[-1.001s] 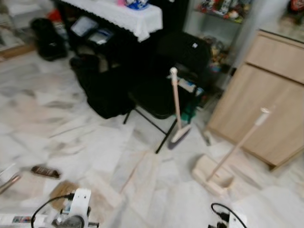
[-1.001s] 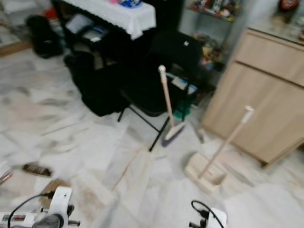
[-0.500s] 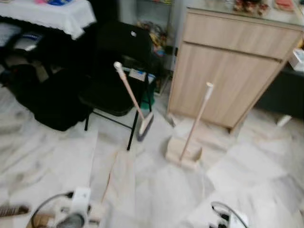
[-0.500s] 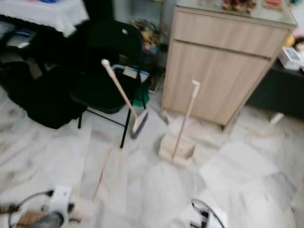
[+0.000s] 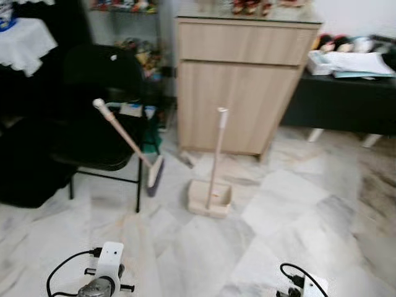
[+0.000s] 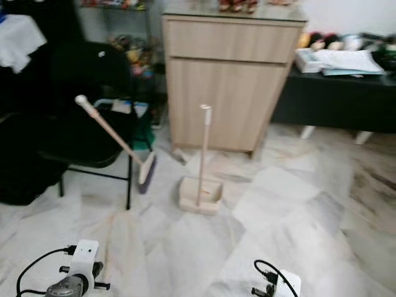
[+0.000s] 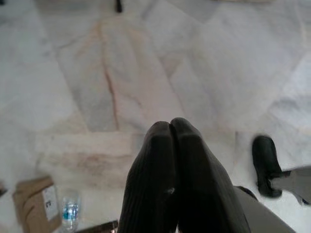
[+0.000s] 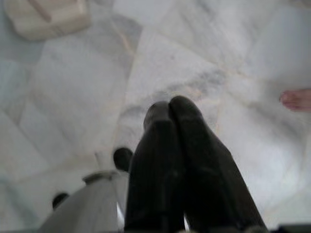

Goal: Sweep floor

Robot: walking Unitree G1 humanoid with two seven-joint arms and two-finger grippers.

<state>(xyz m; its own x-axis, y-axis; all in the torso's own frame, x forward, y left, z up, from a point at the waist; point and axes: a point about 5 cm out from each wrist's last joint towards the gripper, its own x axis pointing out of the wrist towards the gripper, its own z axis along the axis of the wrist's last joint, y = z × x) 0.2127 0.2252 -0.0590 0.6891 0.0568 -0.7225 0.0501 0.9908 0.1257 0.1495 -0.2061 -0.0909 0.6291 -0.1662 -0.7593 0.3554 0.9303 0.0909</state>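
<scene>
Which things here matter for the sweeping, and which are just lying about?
For the job:
broom, leaning on the chair
dustpan, upright handle

Lying about:
chair
cabinet
bottle
box

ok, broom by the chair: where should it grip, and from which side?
Probably the upper handle of the broom, just below its rounded end. The stick leans up toward the robot's left against the black chair, bristles on the floor, so come from the open floor side in front, fingers across the stick.
</scene>
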